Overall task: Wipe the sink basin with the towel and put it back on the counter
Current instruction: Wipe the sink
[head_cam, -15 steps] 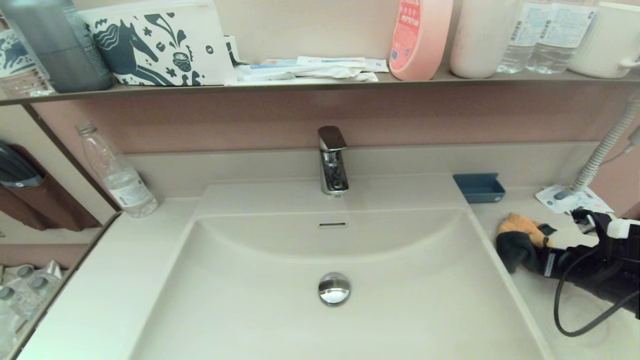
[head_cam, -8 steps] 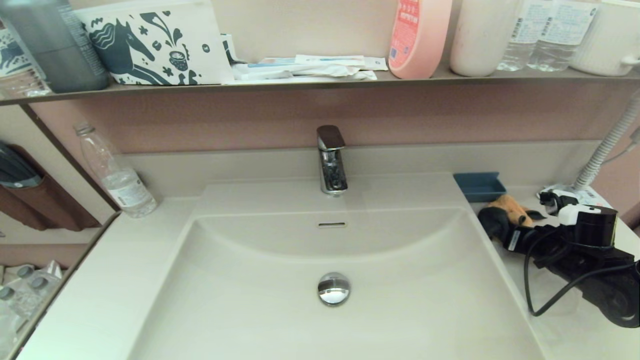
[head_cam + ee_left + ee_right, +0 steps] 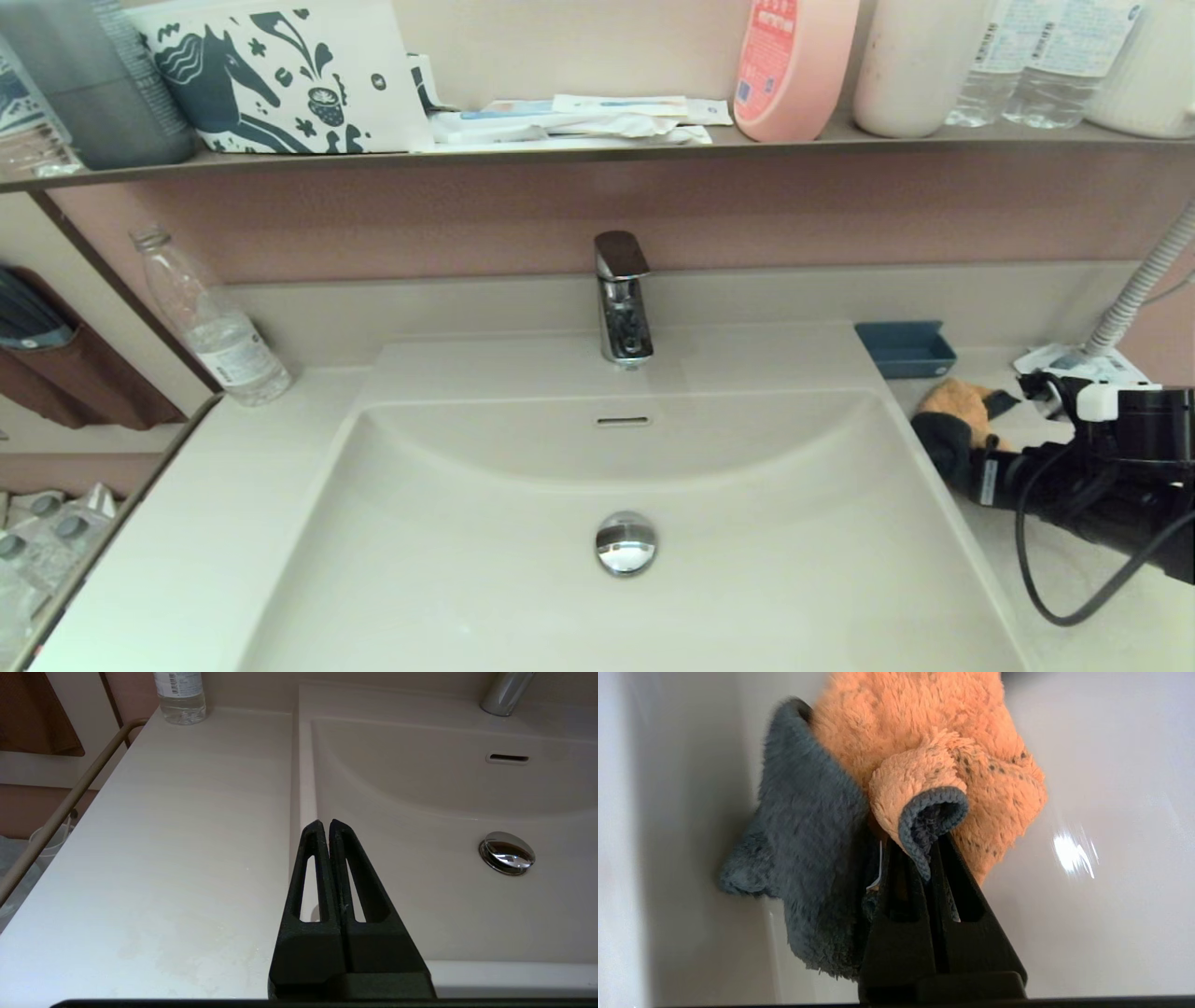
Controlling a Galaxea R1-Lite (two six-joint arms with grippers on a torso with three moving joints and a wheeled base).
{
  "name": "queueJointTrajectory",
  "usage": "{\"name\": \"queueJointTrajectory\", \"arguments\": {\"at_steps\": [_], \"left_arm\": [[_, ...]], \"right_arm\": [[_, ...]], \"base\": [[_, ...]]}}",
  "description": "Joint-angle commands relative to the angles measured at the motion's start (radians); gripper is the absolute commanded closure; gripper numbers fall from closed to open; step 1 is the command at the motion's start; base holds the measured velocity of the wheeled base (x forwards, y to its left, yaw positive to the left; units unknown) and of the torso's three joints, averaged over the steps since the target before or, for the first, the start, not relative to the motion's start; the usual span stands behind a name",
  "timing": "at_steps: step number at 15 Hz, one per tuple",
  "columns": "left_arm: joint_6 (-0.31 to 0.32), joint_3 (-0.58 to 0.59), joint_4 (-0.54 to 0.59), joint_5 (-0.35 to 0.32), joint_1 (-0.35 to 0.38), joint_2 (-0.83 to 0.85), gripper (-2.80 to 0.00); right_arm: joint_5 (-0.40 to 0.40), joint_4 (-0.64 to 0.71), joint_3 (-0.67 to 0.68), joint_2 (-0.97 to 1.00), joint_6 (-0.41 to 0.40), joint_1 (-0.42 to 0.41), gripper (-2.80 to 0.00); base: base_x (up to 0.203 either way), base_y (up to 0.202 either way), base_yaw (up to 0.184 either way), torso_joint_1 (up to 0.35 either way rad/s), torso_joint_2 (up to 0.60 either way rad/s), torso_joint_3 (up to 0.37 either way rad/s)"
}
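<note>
The orange-tan and dark grey towel [image 3: 952, 411] is bunched on the counter [image 3: 1102, 644], right at the sink basin's [image 3: 523, 523] right rim. My right gripper [image 3: 966, 457] reaches in from the right and is shut on a rolled fold of the towel [image 3: 943, 742]; in the right wrist view the right gripper [image 3: 924, 844] has both fingers pinching the cloth. The basin holds only its chrome drain plug [image 3: 625, 543], below the overflow slot [image 3: 623, 421] and faucet [image 3: 621, 299]. Out of the head view, my left gripper [image 3: 324, 826] hangs shut and empty over the basin's front left rim.
A blue tray [image 3: 906, 348] sits just behind the towel, with white packets [image 3: 1074, 359] and a corrugated hose [image 3: 1134, 289] to its right. A water bottle [image 3: 210, 322] stands at the counter's back left. A dark shelf [image 3: 560, 157] with bottles runs overhead.
The right gripper carried the towel toward the back wall and the basin rim, then eased slightly toward the front and right. It stayed shut on the towel throughout.
</note>
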Motion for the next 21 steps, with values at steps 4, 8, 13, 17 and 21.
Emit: {"name": "queueJointTrajectory", "arguments": {"at_steps": [4,8,13,17,21], "left_arm": [[-0.001,0.000,-0.001,0.000,0.000,0.001,0.00],[-0.001,0.000,-0.001,0.000,0.000,0.001,0.00],[-0.001,0.000,-0.001,0.000,0.000,0.001,0.00],[-0.001,0.000,-0.001,0.000,0.000,0.001,0.00],[-0.001,0.000,-0.001,0.000,0.000,0.000,0.00]], "right_arm": [[-0.009,0.577,0.005,-0.308,-0.065,-0.074,0.00],[-0.013,0.864,0.005,-0.483,-0.204,-0.196,0.00],[-0.046,0.894,-0.006,-0.492,-0.308,-0.361,0.00],[-0.038,0.737,-0.027,-0.380,-0.296,-0.457,0.00],[-0.014,0.613,-0.028,-0.228,-0.234,-0.449,0.00]], "base": [[0.000,0.000,0.000,0.000,0.00,0.000],[0.000,0.000,0.000,0.000,0.00,0.000],[0.000,0.000,0.000,0.000,0.00,0.000],[0.000,0.000,0.000,0.000,0.00,0.000],[0.000,0.000,0.000,0.000,0.00,0.000]]}}
